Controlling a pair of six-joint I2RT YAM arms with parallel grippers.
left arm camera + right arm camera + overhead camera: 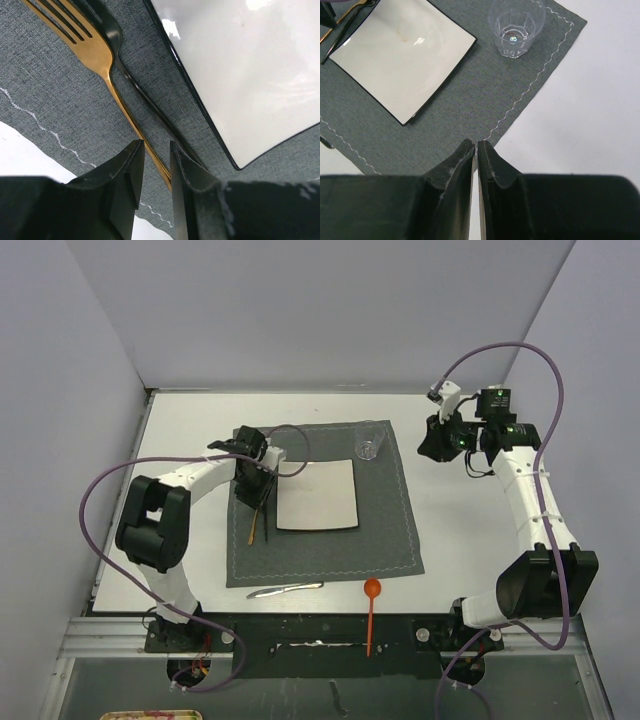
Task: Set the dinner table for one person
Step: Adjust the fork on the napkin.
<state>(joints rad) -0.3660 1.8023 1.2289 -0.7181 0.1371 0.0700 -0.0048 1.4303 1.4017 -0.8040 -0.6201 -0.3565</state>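
Top view: my left gripper (255, 488) hangs over the dark grey cloth placemat (390, 530) on the large flat white bench (470, 520). It is the nearer one to the cutlery.

Left wrist: its narrow jaws straddle the handle of the gold metal fork (95, 52), which runs lengthwise away from me.

Right wrist: my right gripper (475, 145) is pinched closed and empty.

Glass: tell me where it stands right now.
Top view: the clear glass stands upright on the far right corner of the grey placemat, just beyond the square plate's far right corner.
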